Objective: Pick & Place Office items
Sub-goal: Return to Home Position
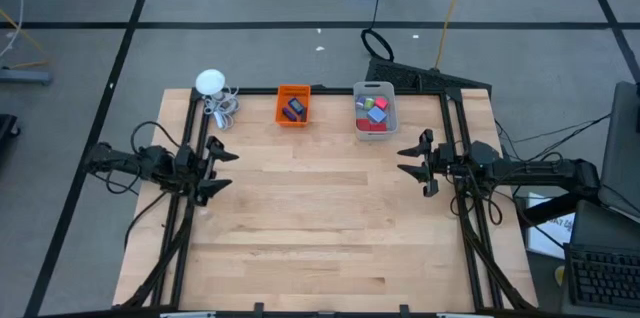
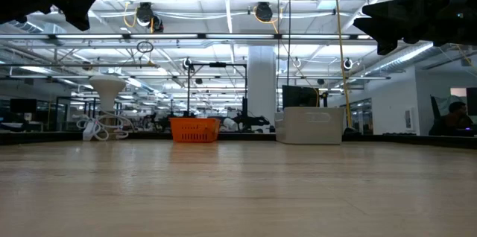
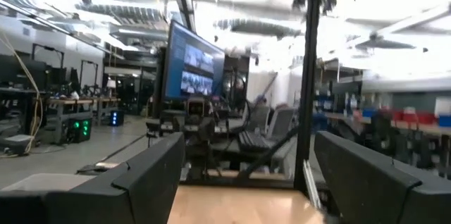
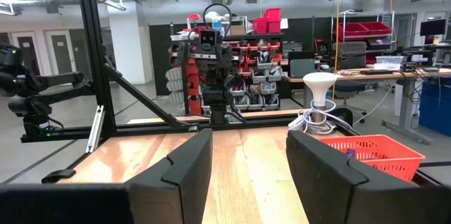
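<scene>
Along the 12 o'clock edge of the table (image 1: 320,228), the office items (image 1: 374,116) lay sorted. Red, pink, blue and green pieces sat in the clear bin (image 1: 375,86), and dark and blue ones in the orange bin (image 1: 293,89) just beside it toward 9 o'clock. I could see nothing loose on the wood, so I judged the step in hand was only to park both arms. Doing that well meant drawing each back toward its own side slowly and at height, clear of both bins and of the white gadget (image 1: 210,82) and its cable (image 1: 224,108) near 11 o'clock. My left gripper (image 1: 230,169) hung at 9 o'clock, pointing toward 3, jaws wide and empty. My right gripper (image 1: 405,161) hung at 3 o'clock, pointing toward 9, jaws parted and empty. Both were well above the boards.
</scene>
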Available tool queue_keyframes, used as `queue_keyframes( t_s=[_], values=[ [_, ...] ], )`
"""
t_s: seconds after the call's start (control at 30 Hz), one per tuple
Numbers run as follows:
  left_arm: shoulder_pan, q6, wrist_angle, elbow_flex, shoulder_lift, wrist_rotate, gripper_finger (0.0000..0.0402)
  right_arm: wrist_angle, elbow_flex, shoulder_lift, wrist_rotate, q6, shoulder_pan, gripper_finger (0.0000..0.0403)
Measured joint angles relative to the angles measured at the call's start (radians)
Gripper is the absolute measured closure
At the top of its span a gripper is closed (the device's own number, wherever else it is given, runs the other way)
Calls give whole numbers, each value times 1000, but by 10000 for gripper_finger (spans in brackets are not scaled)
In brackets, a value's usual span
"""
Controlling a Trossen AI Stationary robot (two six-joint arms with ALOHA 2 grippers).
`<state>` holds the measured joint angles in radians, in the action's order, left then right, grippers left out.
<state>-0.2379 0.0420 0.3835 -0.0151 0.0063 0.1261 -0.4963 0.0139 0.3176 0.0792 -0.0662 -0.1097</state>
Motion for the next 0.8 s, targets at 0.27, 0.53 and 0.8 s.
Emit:
queue_keyframes(
  t_s=[0.27,0.53,0.8],
  values=[
    [0,-30,-165,0,0,-25,88,0,0,0,0,0,0,232],
    [0,-13,-278,0,0,-22,74,0,0,0,0,0,0,232],
    [0,-7,-358,-2,0,-25,87,0,0,0,0,0,0,232]
  ],
)
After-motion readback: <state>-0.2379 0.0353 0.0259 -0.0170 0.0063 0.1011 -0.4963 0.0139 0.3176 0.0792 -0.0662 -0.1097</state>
